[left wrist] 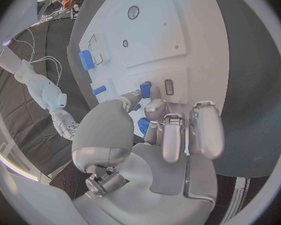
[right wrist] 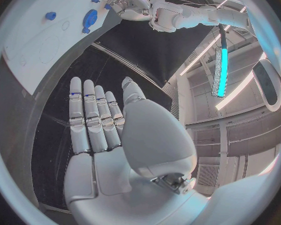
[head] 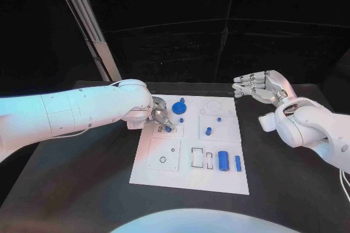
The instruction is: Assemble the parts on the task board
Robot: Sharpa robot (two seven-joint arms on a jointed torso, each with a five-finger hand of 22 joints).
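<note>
Task board (head: pixel 191 180): flat white rectangular plate, mid-table, with outlined recesses. Blue parts: round gear (head: pixel 179 109) near its far edge, cylinder (head: pixel 223 160) and slim bar (head: pixel 237 164) side by side near its front. Left hand (head: pixel 158 117) pinches a small blue peg (left wrist: pixel 145 89) on the board, seen from the left wrist. Right hand (head: pixel 261 86) hovers beyond the board's far right corner, fingers straight, empty.

The blue part (head: pixel 168 127) under the left hand (head: pixel 158 115) is partly covered by its fingers; whether it is gripped cannot be told.
</note>
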